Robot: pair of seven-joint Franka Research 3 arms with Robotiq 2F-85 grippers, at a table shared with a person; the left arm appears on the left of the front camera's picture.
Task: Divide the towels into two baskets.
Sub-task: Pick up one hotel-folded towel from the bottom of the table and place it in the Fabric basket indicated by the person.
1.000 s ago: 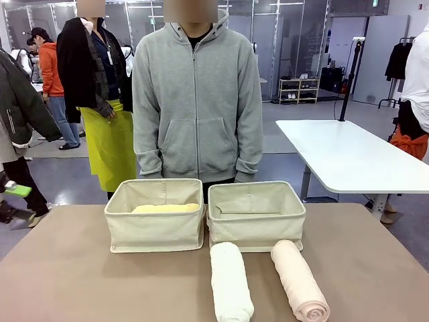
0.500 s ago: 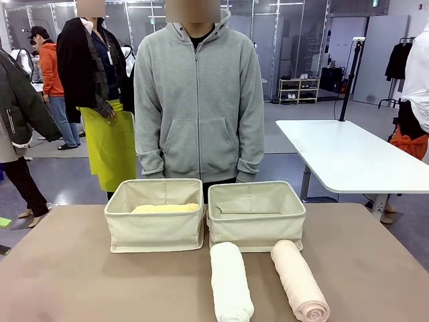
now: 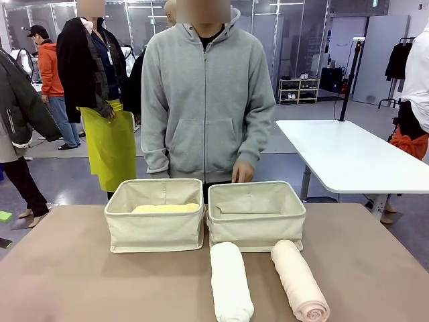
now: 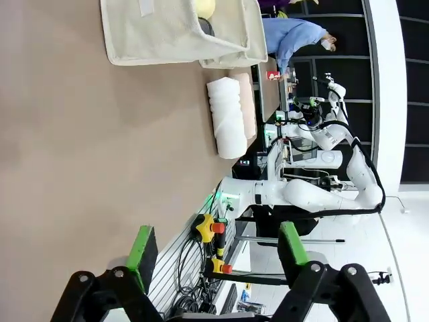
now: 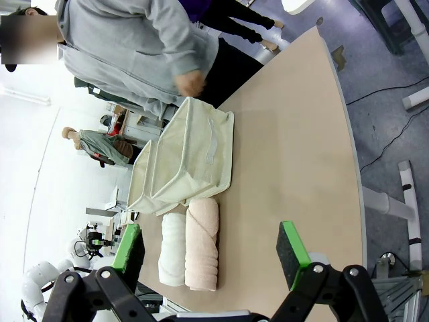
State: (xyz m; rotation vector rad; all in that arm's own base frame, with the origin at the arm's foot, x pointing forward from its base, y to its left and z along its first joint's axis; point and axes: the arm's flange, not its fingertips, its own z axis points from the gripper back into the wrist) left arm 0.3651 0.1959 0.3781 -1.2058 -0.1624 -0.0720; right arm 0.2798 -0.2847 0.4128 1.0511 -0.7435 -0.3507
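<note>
Two cream baskets stand side by side at the table's far middle. The left basket [image 3: 155, 225] holds a pale yellow towel [image 3: 165, 208]. In front of the right basket [image 3: 256, 225] a white towel [image 3: 230, 282] and a pale pink towel [image 3: 299, 280] lie on the table, side by side. My left gripper [image 4: 218, 248] is open, well back from a basket [image 4: 174, 30] and the white towel [image 4: 224, 117]. My right gripper [image 5: 211, 249] is open too, above the table near the white towel [image 5: 173, 248] and pink towel [image 5: 202, 245]. Neither holds anything.
A person in a grey hoodie stands behind the baskets, with one hand [image 3: 242, 172] just above the right basket's far rim. The brown table [image 3: 80, 282] is bare on the left. A white table [image 3: 348, 154] stands at the back right.
The person has shifted to the right and brought a hand forward toward the right basket. The towels and baskets have not moved.
</note>
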